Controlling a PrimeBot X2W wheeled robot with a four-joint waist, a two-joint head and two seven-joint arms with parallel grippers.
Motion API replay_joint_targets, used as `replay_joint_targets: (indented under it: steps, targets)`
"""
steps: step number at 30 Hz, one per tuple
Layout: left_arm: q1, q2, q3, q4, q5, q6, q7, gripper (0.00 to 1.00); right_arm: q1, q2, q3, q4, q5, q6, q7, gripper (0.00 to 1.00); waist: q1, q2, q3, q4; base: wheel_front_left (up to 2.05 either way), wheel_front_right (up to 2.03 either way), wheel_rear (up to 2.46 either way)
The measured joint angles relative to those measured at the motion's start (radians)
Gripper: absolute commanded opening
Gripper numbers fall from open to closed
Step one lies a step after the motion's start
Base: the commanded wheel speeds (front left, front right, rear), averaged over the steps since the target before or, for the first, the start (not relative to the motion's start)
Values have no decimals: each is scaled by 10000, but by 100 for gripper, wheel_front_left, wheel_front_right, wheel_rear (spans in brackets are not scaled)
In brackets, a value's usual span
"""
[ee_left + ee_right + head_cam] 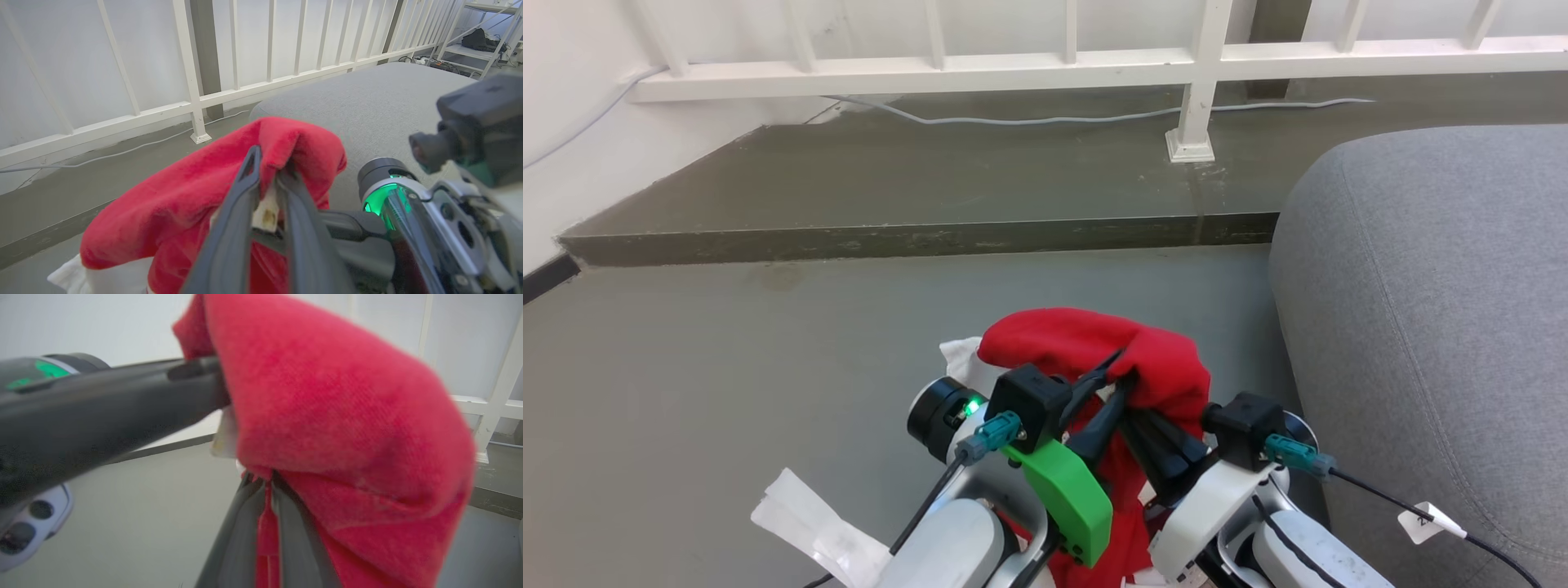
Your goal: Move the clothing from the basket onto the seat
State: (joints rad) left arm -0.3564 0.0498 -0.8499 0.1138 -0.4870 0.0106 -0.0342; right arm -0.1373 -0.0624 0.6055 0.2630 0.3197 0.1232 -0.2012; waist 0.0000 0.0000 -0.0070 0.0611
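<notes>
Presently, you have the clothing (1086, 343) held up clear of the floor (727, 367), at six o'clock in the head view. It is a red bundle draped over both sets of fingertips, with a white panel showing at its nine o'clock edge. Your left gripper (269, 171) is clenched on a fold of it, with a scrap of white fabric pinched between the fingers. Your right gripper (265, 482) is likewise clamped, a strip of red cloth running down between its fingers. The two grippers meet nearly tip to tip under the bundle. The seat (1437, 310), in grey weave, lies at three o'clock of the clothing, near but apart. A white railing (1013, 69) and a pale cable (1054, 120) run across at twelve o'clock.
</notes>
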Motion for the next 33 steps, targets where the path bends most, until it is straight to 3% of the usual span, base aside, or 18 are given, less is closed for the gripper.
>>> replay_joint_targets:
  steps: [1, 2, 3, 15, 20, 33]
  targets:
    - [5, 2, -4, -27, 0, 4, 56, 28, -17, 0, 40, 58, 8, 0, -4, 0, 0, 0, 6, 5, 0, 0, 0]
    - [18, 4, -8, -65, 0, 15, 84, 43, -23, 0, 79, 107, 38, 0, -4, 0, 0, 0, 11, 10, 0, 0, 0]
    - [33, 4, -21, -127, 0, 17, 84, 100, -26, 0, 119, 173, 84, 0, -4, 0, 0, 0, 15, 13, 0, 0, 0]
    - [42, 79, -176, -663, 2, 33, 222, 100, -370, 2, -203, 1016, 334, -2, -127, 0, 0, 0, 22, 5, 0, 0, 0]
    - [153, 414, -46, -901, 19, 167, 247, 100, -460, -142, -564, 1266, 334, -35, -196, 0, 0, 0, 16, -148, 0, 0, 0]
    - [572, 953, -201, -1406, 203, 341, 525, 100, -1168, -871, -1835, 1352, 347, -581, -370, 0, 0, 0, 242, -1078, 0, 0, 0]
